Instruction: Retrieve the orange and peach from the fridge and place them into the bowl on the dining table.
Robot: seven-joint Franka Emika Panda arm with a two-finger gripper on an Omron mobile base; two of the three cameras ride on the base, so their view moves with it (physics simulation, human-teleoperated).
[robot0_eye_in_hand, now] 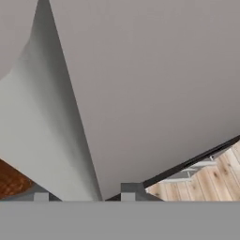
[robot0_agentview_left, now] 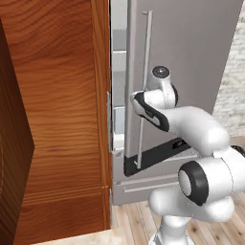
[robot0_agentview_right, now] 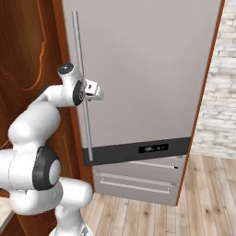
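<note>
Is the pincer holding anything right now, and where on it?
The pincer is open and holding nothing, near the fridge's long bar handle, at about mid-height. The door stands slightly ajar.

The white arm is folding up from its base, elbow bulging low and forearm rising toward the wrist. The wrist is bending forward at chest height, carrying the gripper (robot0_agentview_right: 94, 91) out ahead. Its fingers (robot0_eye_in_hand: 128, 191) are sitting open, the two dark tips standing apart.
</note>
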